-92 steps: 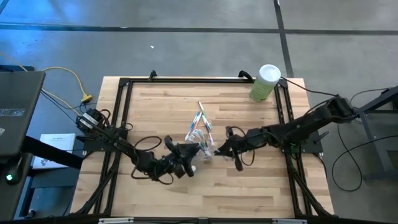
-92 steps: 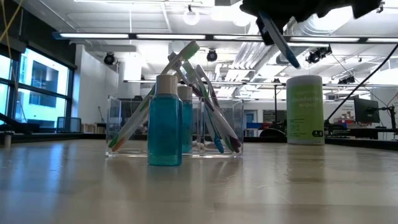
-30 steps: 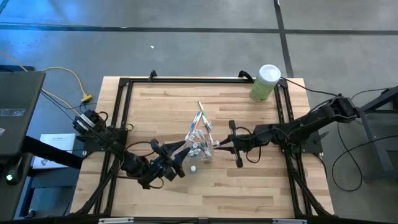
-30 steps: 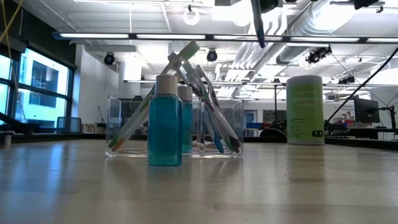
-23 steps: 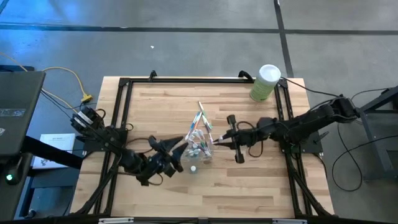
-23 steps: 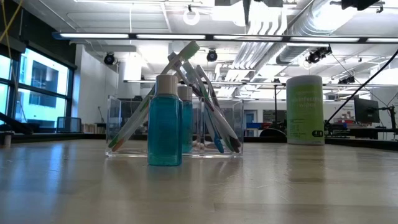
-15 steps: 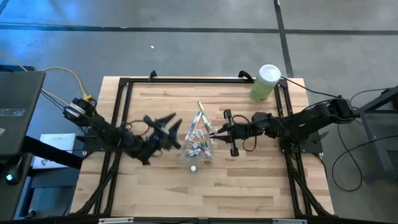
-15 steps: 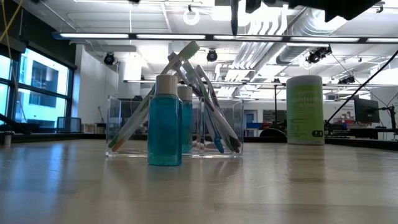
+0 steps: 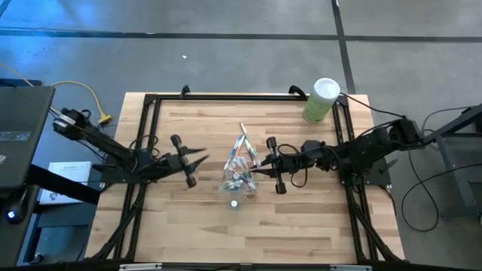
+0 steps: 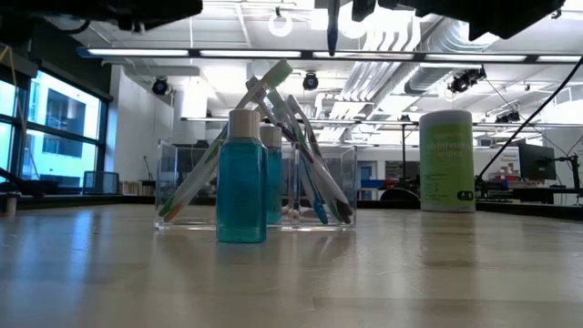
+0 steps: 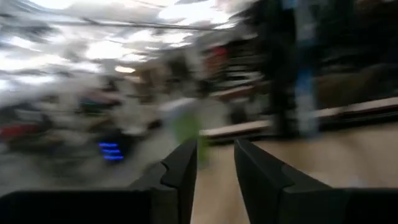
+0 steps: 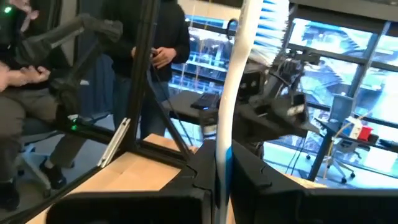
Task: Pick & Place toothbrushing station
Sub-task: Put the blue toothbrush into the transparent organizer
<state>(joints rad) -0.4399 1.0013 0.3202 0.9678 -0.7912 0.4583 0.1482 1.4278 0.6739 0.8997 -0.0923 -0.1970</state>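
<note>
The clear holder (image 9: 239,175) stands mid-table on its base, with several pastel toothbrushes (image 10: 284,91) leaning out of it. A blue white-capped bottle (image 10: 241,178) stands just in front of it, and a second one (image 10: 271,173) is behind the first. My right gripper (image 9: 254,171) is just right of the holder, above table height, shut on a white and blue toothbrush (image 12: 231,93). That brush's lower end (image 10: 333,27) hangs above the holder. My left gripper (image 9: 202,156) hovers left of the holder, open, with nothing between its fingers (image 11: 186,168). My right gripper pinches the toothbrush's handle (image 12: 222,160) between its two fingers. The fingers come about level from the table's right and lie across the brush. The brush stands roughly upright in the hold, lifted clear of the table and the holder.
A tall green canister with a white lid (image 9: 321,99) stands at the far right corner. A black frame (image 9: 226,96) runs round the wooden table top. People (image 12: 165,43) are in the room beyond the table.
My left gripper has drawn back from the near side of the holder toward the table's left and far side, rolling as it went. My right gripper has carried the toothbrush up and a little toward the table's far side.
</note>
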